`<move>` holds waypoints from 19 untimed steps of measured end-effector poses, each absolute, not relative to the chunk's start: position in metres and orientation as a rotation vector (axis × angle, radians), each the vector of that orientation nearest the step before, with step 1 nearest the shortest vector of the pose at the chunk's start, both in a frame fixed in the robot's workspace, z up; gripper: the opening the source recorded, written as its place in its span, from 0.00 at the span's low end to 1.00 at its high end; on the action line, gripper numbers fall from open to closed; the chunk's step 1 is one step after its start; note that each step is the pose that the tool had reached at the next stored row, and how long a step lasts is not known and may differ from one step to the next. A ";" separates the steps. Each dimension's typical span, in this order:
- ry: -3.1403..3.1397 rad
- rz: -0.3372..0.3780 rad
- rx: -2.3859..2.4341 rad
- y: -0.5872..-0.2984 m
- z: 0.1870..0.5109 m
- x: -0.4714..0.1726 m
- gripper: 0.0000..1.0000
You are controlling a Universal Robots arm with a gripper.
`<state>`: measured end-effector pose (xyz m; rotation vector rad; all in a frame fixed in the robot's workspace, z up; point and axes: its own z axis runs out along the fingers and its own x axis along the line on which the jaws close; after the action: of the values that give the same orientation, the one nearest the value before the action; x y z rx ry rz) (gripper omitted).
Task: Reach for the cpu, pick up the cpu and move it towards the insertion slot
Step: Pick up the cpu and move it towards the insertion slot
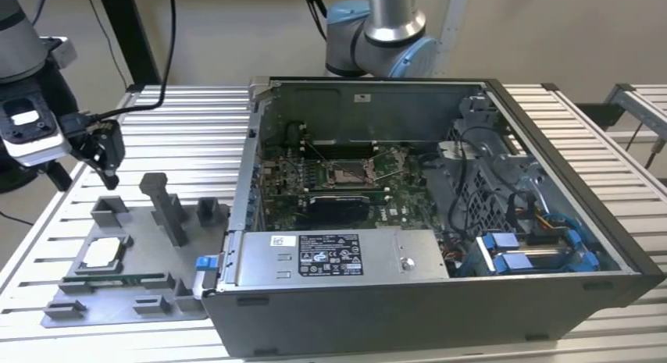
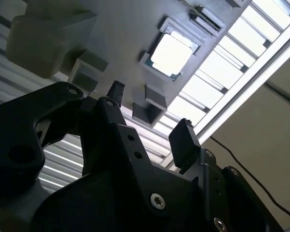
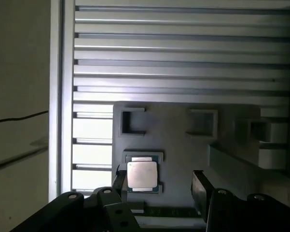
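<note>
Jaws: my gripper [image 1: 102, 169] is wide apart and empty; both wrist views show open space between my fingers [image 2: 184, 142].
Chip: the cpu [image 1: 105, 254] lies flat, pale metal side up, in a shallow recess of the grey tray [image 1: 146, 258] on the slatted table [image 1: 177, 129]. That is outside the computer case [image 1: 417, 308], toward the exterior view's left. I hang above the tray and touch nothing.
Socket: the insertion slot [image 1: 349, 172] sits on the green board inside the open case, well apart from the chip.
Handling, as I judge it: light, thin and stiff, with a smooth top that may slip. The underside is likely delicate, so it wants a gentle squeeze and a level carry.
Hold: two opposite edges. The recess walls leave little room beside them.
Exterior view adds: chip, socket and me together, so it shows the path over the case wall.
Wrist views add: the first shows the cpu [image 3: 142, 175] nearer one finger than the other. The second shows the cpu [image 2: 171, 52] gleaming in its recess beyond my fingertips.
</note>
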<state>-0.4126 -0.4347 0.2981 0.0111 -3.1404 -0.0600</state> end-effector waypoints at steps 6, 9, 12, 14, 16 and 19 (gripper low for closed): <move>-3.141 -0.060 0.011 -0.435 0.292 -0.413 1.00; -3.140 -0.060 0.011 -0.435 0.289 -0.413 1.00; -3.140 -0.060 0.011 -0.435 0.286 -0.413 1.00; -3.140 -0.060 0.011 -0.435 0.283 -0.413 1.00; -3.140 -0.060 0.011 -0.435 0.281 -0.413 1.00; -3.140 -0.060 0.011 -0.435 0.278 -0.413 1.00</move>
<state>-0.4131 -0.4347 0.2781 0.0110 -3.1403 -0.0599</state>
